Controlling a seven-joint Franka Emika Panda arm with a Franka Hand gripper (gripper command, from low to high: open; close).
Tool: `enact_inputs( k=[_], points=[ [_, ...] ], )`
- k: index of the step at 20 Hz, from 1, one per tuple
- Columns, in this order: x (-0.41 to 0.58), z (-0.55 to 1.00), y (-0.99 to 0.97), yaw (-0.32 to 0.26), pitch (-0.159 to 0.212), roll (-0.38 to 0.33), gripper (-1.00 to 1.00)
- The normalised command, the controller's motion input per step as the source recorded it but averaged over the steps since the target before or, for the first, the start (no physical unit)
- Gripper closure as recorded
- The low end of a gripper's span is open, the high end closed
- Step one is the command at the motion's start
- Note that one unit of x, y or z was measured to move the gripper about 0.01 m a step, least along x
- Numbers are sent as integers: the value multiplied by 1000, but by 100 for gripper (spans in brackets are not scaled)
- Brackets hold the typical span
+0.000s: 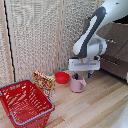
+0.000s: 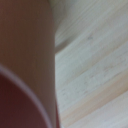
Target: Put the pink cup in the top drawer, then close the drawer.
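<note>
Bare worktop (image 1: 100, 102) lies open on the exterior view's right of the pink mug (image 1: 77, 84). The red bowl (image 1: 62, 77) sits just beside the mug on the other side. The snack packet (image 1: 44, 81) and red wire basket (image 1: 25, 104) obstruct passage farther that way. The brown dresser (image 1: 116, 47) stands behind.

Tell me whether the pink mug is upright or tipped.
Upright: the pink mug stands on its base on the wooden floor, opening facing up.
</note>
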Motion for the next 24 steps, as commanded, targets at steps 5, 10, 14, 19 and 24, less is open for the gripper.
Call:
enact_inputs(
  k=[5, 10, 14, 19, 24],
  points=[
    [0, -166, 73, 20, 0, -68, 100],
    [0, -42, 67, 12, 5, -27, 100],
    [0, 0, 75, 0, 0, -5, 100],
    [3, 53, 165, -2, -39, -30, 100],
    [30, 123, 189, 7, -37, -33, 100]
  ],
)
